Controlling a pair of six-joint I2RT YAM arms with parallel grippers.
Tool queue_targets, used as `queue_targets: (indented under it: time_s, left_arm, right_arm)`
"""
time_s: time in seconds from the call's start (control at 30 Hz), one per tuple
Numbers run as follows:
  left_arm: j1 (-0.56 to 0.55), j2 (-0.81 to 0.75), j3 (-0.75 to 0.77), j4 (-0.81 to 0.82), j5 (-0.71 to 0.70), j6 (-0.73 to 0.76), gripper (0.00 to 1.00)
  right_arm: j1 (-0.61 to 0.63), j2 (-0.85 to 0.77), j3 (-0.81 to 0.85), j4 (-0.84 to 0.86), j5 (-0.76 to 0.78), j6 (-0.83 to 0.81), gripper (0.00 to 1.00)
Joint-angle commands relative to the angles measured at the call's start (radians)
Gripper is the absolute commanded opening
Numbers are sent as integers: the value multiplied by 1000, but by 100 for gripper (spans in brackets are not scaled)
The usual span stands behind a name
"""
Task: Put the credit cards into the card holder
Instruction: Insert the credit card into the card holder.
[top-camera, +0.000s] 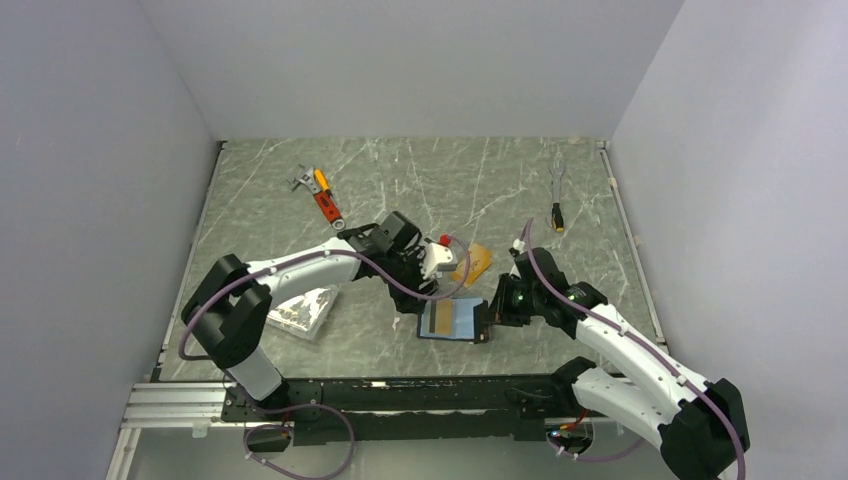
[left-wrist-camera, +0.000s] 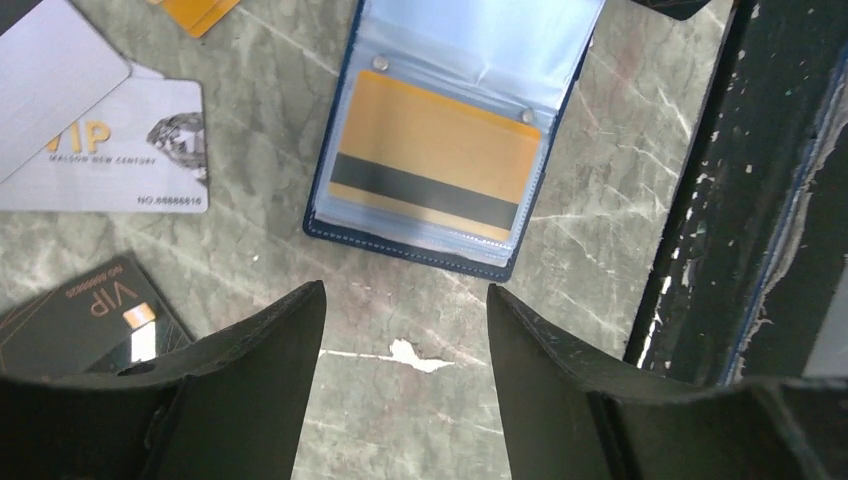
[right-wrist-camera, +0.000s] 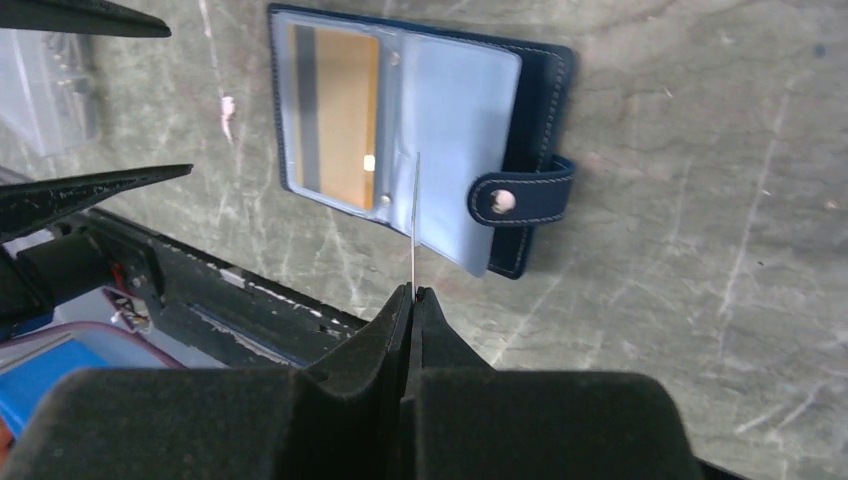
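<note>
Now orange card (right-wrist-camera: 345, 115) inside open card holder (right-wrist-camera: 545, 100) (right gripper (right-wrist-camera: 412, 295) pinching another card)

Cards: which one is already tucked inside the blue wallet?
The orange-gold card with the black stripe; it sits in a clear pocket of the card holder. The silver VIP card and the black card lie outside on the table.

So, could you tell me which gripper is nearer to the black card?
Left. The left gripper hovers open right beside the black card; the right gripper is beyond the card holder, shut on another card.
</note>
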Motion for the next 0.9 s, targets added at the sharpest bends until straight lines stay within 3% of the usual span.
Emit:
queue_targets:
  time_s: [0.0, 0.67, 0.7, 0.87]
  left_arm:
    - [-53, 24, 38, 39, -68, 69, 65]
    - [-122, 138, 71, 44, -173, 160, 49]
    - [-123, 137, 68, 44, -177, 161, 49]
    - [-124, 143, 67, 40, -186, 169, 46]
  right_arm:
    - [-4, -12, 2, -93, 68, 15, 0]
    - [3, 42, -36, -59, 82, 51, 0]
    - [5, 46, -101, -56, 86, 52, 0]
    - [11, 68, -32, -37, 87, 50, 0]
